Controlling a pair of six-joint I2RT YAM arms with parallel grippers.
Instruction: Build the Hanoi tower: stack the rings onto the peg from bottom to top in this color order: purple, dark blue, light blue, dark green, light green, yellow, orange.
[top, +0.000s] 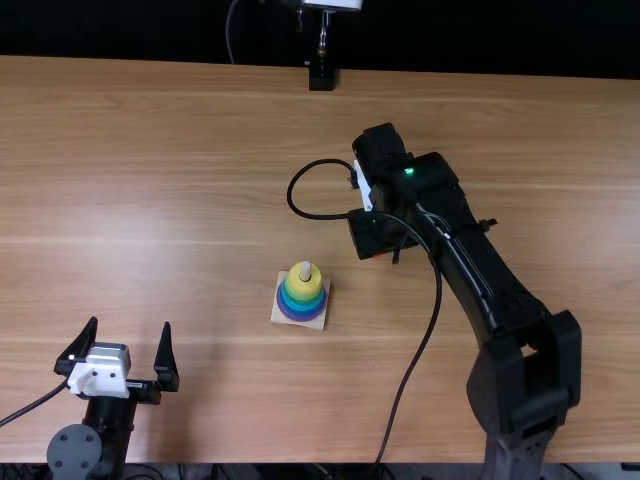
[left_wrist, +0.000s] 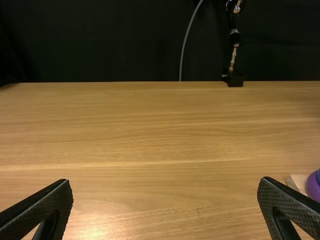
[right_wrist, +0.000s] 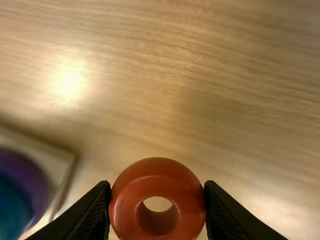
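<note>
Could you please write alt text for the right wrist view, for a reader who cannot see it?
A glossy orange-red ring is held between the two black fingers of the right end effector above a light brown wooden table. Beside it, partly in view, is a pale square base bearing purple and teal rings.

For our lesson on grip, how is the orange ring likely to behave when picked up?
Probably stiff: the orange ring looks round between the fingers of the right gripper. Its glossy surface may be slippery, and its curved rim might roll.

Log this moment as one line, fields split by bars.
right end effector: gripping orange ring | left end effector: open, empty | stack: topped by yellow | orange: not yet on peg
</note>
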